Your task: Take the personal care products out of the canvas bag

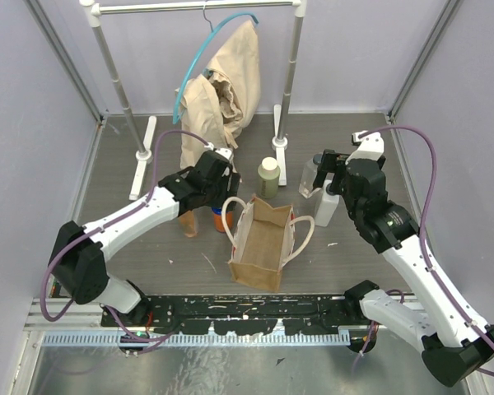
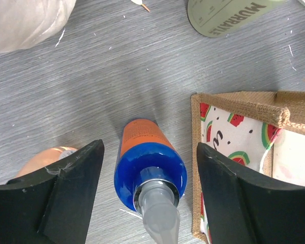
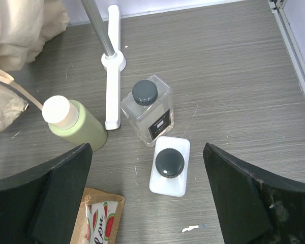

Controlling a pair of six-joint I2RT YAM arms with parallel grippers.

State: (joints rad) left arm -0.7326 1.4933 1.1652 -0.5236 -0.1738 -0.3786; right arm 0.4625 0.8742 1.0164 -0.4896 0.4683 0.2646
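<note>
1. Three bottles stand on the surface (image 1: 132, 247) beyond the canvas bag (image 1: 255, 276), towards the right: an olive-green bottle (image 3: 79, 124), a clear bottle (image 3: 147, 109) and a white bottle (image 3: 170, 168).
2. The right gripper (image 3: 147, 150) hovers above the white bottle, jaws spread wide and holding nothing.
3. The left gripper (image 2: 150, 152) has its jaws released, straddling the upright orange-and-blue bottle (image 2: 142, 140) without touching it, just left of the bag.
4. An amber bottle (image 1: 189, 220) stands just left of that.
</note>
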